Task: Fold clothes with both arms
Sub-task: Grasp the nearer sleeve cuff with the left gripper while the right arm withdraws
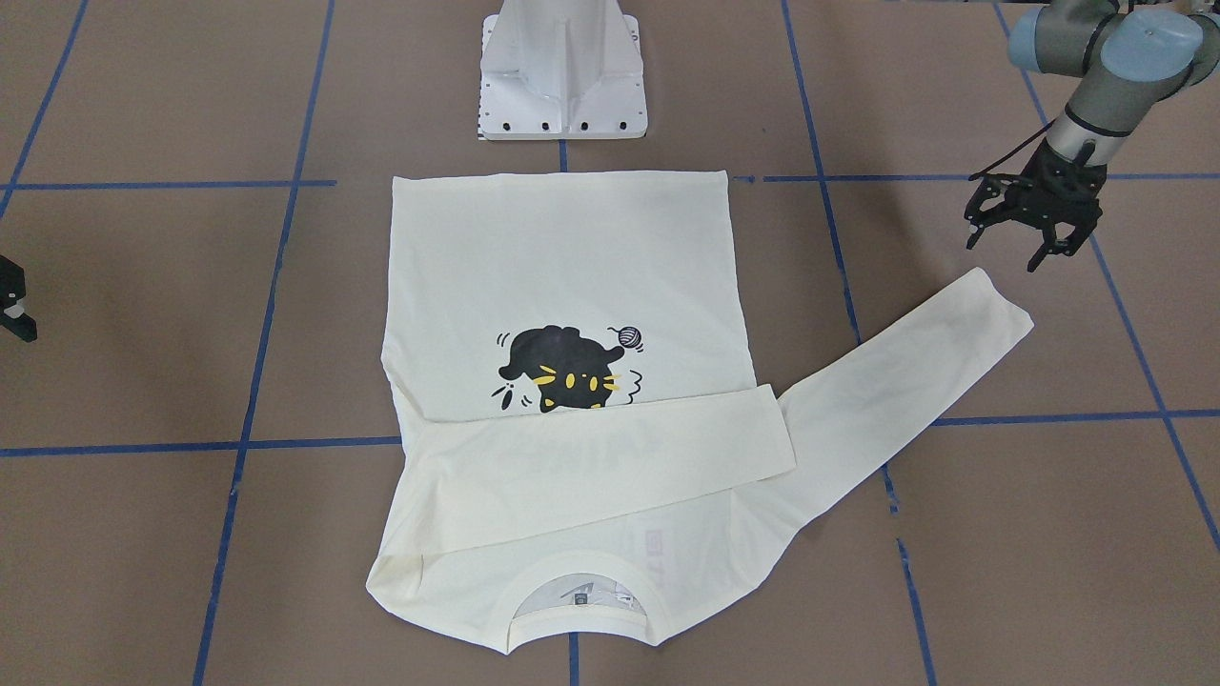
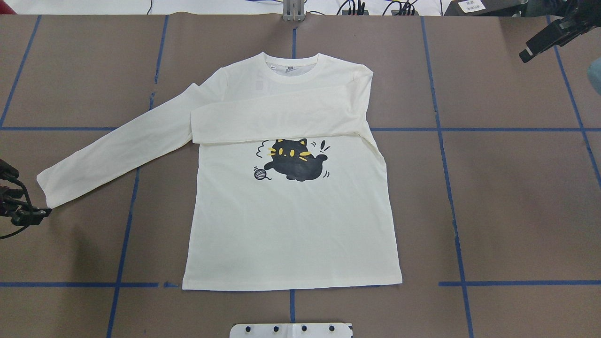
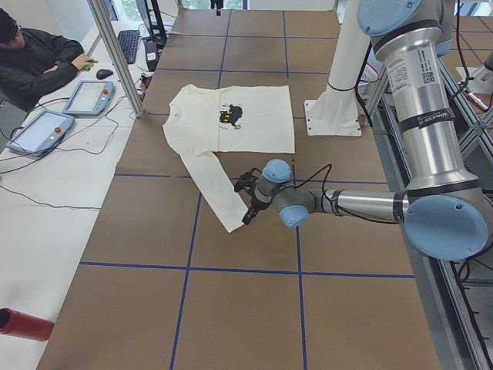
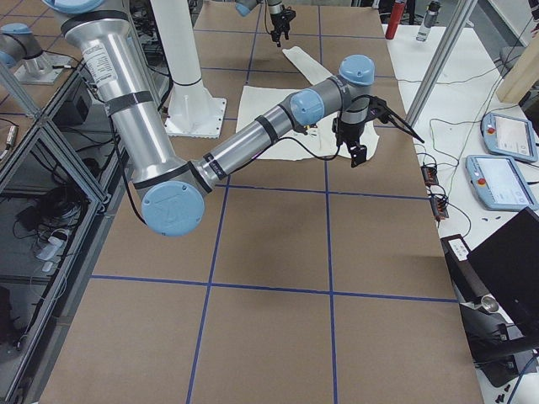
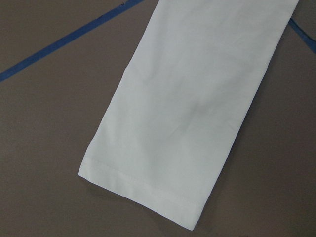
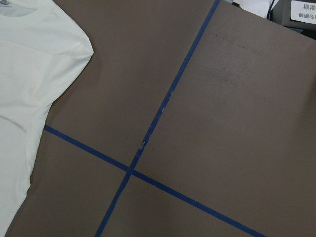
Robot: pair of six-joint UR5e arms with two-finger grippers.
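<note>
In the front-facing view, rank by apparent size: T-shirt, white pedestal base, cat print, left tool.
T-shirt
White pedestal base
Cat print and left tool: about alike; the tool may sit nearer the camera, so unranked.

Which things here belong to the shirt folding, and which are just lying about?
Part of the job: cream T-shirt, left pincer, right pincer.
Just lying about: red bottle, tablets, keyboard.

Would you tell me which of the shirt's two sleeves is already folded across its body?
The sleeve on the robot's right, lying across the shirt; the other sleeve stretches flat toward the left hand.
</note>
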